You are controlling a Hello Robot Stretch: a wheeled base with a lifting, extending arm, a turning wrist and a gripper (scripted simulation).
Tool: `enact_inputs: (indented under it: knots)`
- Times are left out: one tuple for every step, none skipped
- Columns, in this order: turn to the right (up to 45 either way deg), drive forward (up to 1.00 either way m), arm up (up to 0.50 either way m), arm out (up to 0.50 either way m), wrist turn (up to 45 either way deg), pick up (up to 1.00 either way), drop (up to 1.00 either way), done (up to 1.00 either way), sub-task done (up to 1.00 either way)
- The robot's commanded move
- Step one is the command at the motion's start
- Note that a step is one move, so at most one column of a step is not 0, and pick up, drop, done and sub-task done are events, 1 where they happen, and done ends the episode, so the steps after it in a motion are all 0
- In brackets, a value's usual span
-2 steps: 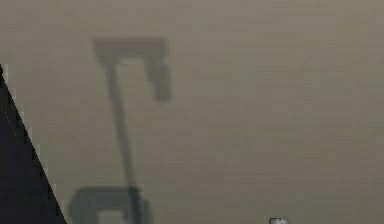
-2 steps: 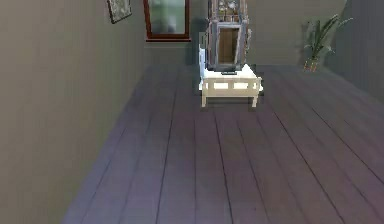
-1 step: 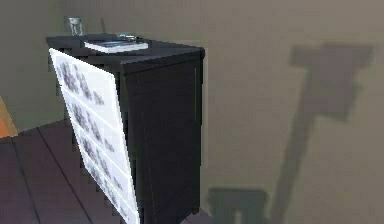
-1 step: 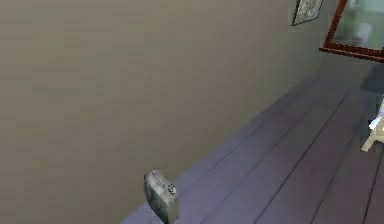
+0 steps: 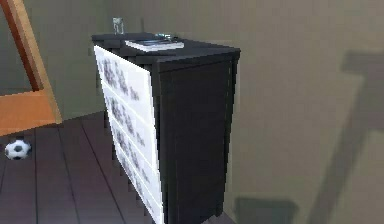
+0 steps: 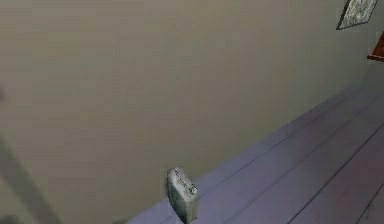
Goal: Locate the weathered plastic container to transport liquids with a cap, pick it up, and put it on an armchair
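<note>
- Step in hand (judged): search. The robot faces a dark dresser (image 5: 190,120) with pale drawer fronts, set close to the wall.
- Dresser top: a small clear, glass-like item (image 5: 118,27) stands at the back left corner. A flat pale item (image 5: 155,42) lies just beside it, toward the middle (neither has the bulk of a liquid carrier).
- Floor, forward view: a black-and-white ball (image 5: 17,149) rests near the left edge, below an orange wooden frame (image 5: 30,90).
- Floor, arm side view: the small grey boxy shape at the bottom middle is the end of the robot's own arm. No candidate for the container is in view.
- Wall, arm side view: a framed picture (image 6: 357,12) hangs at the upper right.
- Gripper: whether its fingers are apart, together or on anything cannot be told.
- Doing the step well: turn the base to look for the container elsewhere in the room and confirm its shape and cap before approaching. Once it is found, stop alongside it, leaving the arm room.
</note>
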Motion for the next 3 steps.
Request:
enact_inputs:
  knots:
    - [0.0, 0.0, 0.1, 0.0, 0.0, 0.0, 0.0, 0.0, 0.0]
    - [0.0, 0.0, 0.0, 0.44, 0.0, 0.0, 0.0, 0.0, 0.0]
    - [0.0, 0.0, 0.0, 0.0, 45.0, 0.0, 0.0, 0.0, 0.0]
